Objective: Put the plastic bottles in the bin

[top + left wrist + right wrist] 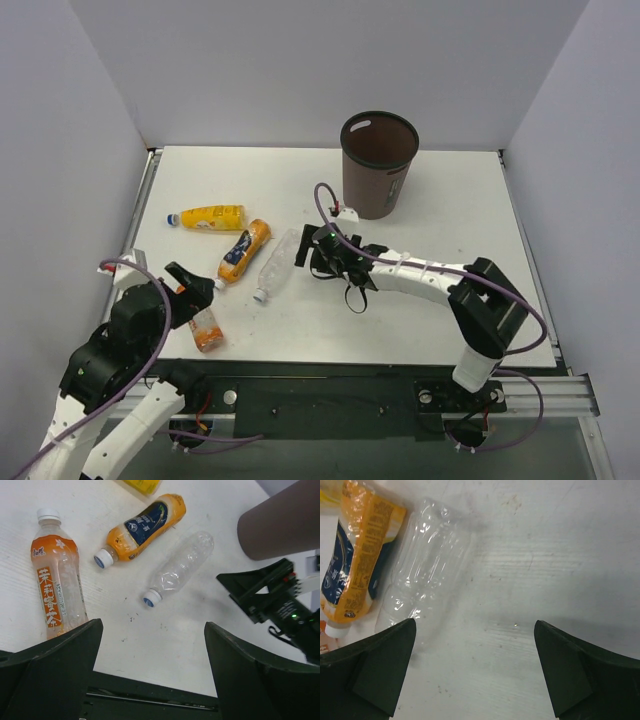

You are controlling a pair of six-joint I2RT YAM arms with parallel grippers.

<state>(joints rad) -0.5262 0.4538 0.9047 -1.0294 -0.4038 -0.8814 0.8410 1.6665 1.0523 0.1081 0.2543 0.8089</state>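
Four plastic bottles lie on the white table. A yellow bottle (210, 217) with a blue cap lies at the far left. An orange bottle with a dark blue label (245, 250) and a clear bottle (277, 264) lie side by side in the middle. An orange white-capped bottle (206, 328) lies near the front left. The brown bin (378, 165) stands upright at the back. My right gripper (312, 250) is open and empty, just right of the clear bottle (425, 565). My left gripper (190, 283) is open and empty, above the orange white-capped bottle (55, 587).
Grey walls close the table on the left, back and right. The right arm (280, 605) stretches across the middle of the table, between the bin (280, 527) and the front edge. A black rail runs along the near edge.
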